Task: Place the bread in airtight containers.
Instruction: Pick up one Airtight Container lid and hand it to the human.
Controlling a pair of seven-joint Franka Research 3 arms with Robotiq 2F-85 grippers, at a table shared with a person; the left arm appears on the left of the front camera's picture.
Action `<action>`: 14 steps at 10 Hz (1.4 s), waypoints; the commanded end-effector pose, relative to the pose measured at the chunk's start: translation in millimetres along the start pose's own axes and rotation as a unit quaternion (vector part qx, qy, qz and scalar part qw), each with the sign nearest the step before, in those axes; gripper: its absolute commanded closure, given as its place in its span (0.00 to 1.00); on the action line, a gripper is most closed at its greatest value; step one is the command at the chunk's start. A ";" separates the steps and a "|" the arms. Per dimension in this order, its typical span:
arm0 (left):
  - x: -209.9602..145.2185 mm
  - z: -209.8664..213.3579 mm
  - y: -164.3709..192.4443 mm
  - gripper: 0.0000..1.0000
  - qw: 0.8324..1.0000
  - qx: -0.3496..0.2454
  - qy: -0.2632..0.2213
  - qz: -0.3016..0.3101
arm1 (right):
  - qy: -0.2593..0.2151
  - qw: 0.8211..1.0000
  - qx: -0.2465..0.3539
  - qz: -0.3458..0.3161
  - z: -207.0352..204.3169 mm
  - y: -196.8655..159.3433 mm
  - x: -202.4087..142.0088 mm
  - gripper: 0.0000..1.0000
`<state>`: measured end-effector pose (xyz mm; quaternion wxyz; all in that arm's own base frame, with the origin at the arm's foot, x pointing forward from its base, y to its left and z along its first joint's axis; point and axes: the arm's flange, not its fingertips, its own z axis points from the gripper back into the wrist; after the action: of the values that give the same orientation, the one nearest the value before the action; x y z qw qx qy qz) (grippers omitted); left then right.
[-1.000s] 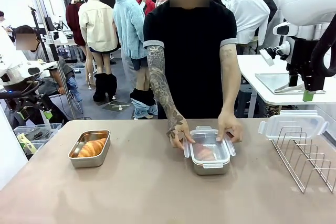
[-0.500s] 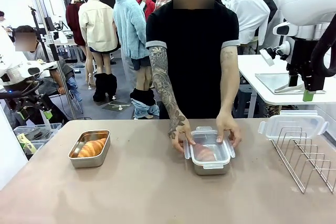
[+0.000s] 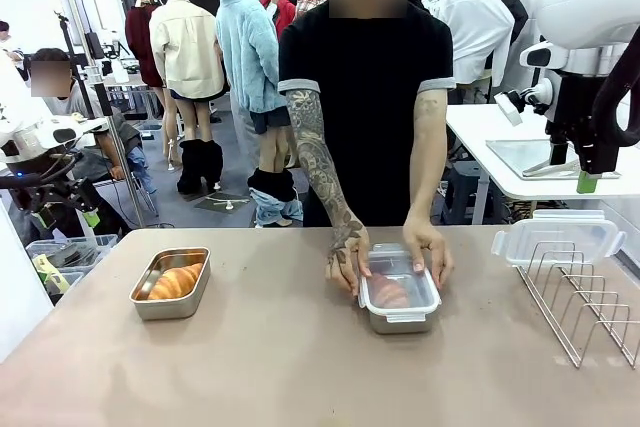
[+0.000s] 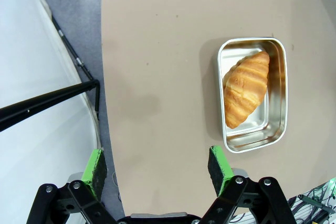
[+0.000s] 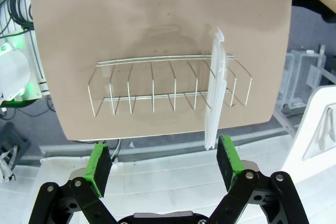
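left tin (image 3: pixel 171 283): top open, croissant (image 3: pixel 176 281) inside, bare table (image 3: pixel 280 367) all round
centre tin (image 3: pixel 398 299): lid on, person's hand (image 3: pixel 349 253) and other hand (image 3: pixel 428 247) at its sides, blocked
between tins: open lane
right edge: wire rack (image 3: pixel 590 297), spare lid (image 3: pixel 556 235) upright in it

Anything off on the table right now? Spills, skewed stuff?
Nothing spilled or damaged. One tin, at the robot's left, is open with a croissant inside; a lid stands on edge in the rack at the right. The other tin has its lid on.
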<state>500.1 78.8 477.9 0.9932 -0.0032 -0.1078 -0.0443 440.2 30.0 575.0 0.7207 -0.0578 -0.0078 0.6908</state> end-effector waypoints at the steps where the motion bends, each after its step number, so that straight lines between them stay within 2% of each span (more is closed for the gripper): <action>1: -0.5 0.3 -0.3 0.00 1.000 0.014 -0.004 0.007 | -0.001 1.000 0.004 -0.005 -0.4 2.2 1.0 0.00; 14: -0.5 0.3 -0.3 0.00 1.000 0.014 -0.004 0.007 | -0.001 1.000 0.004 -0.005 -0.4 2.2 1.0 0.00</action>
<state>500.1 78.8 477.9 0.9932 -0.0032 -0.1078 -0.0443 440.2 30.0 575.0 0.7207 -0.0579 -0.0078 0.6908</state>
